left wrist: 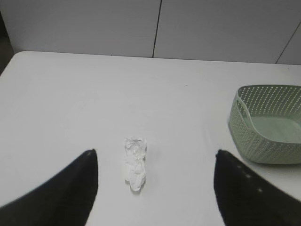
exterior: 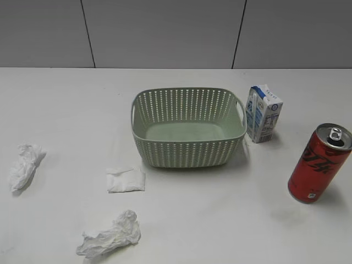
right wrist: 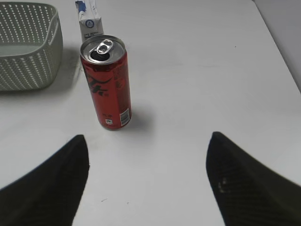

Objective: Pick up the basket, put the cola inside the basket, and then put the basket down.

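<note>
On a white surface [exterior: 220, 220], the basket [exterior: 188, 127] sits upright near the middle with nothing inside it, its green floor bare. To its right, a blue-and-white carton [exterior: 263, 113] stands just beside its handle, and the cola [exterior: 319, 163] stands upright farther right and nearer the camera, well apart from the basket, its tab top already open. The right claw [right wrist: 148, 183] hangs spread wide and holding nothing, its two dark fingers [right wrist: 47, 188] at the bottom corners of the right wrist view; the cola [right wrist: 106, 83] stands ahead of it and toward its left finger, not touching, with the basket [right wrist: 28, 47] at the upper left and the carton [right wrist: 90, 21] behind the can. The left claw [left wrist: 155, 188] is likewise spread wide and empty; the basket [left wrist: 265, 125] lies ahead and off to its right, apart from it, while a crumpled tissue [left wrist: 135, 162] lies between its fingers [left wrist: 61, 195] on the surface. The exterior view shows neither claw, but alone takes in three scraps of tissue: one at far left [exterior: 25, 166], a flatter one [exterior: 126, 179] just left of the basket's front corner, and a crumpled one [exterior: 111, 235] near the front edge.
</note>
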Robot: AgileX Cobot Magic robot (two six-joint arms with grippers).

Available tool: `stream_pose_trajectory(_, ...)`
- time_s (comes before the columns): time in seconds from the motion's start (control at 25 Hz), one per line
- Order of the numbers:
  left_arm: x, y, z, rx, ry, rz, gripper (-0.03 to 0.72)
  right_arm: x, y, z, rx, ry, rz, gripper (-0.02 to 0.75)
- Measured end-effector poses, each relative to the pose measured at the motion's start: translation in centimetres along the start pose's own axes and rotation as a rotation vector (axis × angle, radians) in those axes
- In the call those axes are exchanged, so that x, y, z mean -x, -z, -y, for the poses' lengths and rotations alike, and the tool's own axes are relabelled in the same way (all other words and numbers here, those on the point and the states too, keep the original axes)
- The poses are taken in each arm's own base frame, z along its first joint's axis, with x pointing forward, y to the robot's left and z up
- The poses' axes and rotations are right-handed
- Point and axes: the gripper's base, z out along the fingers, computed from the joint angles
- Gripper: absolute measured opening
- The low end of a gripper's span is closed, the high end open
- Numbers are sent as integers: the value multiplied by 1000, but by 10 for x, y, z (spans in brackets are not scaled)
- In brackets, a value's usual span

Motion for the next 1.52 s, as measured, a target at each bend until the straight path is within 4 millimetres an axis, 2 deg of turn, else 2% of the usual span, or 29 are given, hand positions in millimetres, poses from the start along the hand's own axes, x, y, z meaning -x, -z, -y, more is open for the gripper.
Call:
stream_pose_trajectory(0.28,35,-34,-1,-44,24,-84,586,0,0,0,0,0,1,589)
stream_pose_trajectory(0.64,56,-88,-5,-66,46,-259,586,0,0,0,0,0,1,589)
stream_pose_trajectory(0.8,67,-117,-6,-80,54,-356,586,0,0,0,0,-1,1,589)
stream_pose_trajectory(1.08,76,-182,-8,-108,94,-520,586,0,0,0,0,1,1,589)
stream_pose_trajectory(1.32,79,-234,17,-183,50,-620,586,0,0,0,0,0,1,589)
stream_pose_trajectory(1.52,80,-270,53,-236,42,-681,586,0,0,0,0,0,1,589)
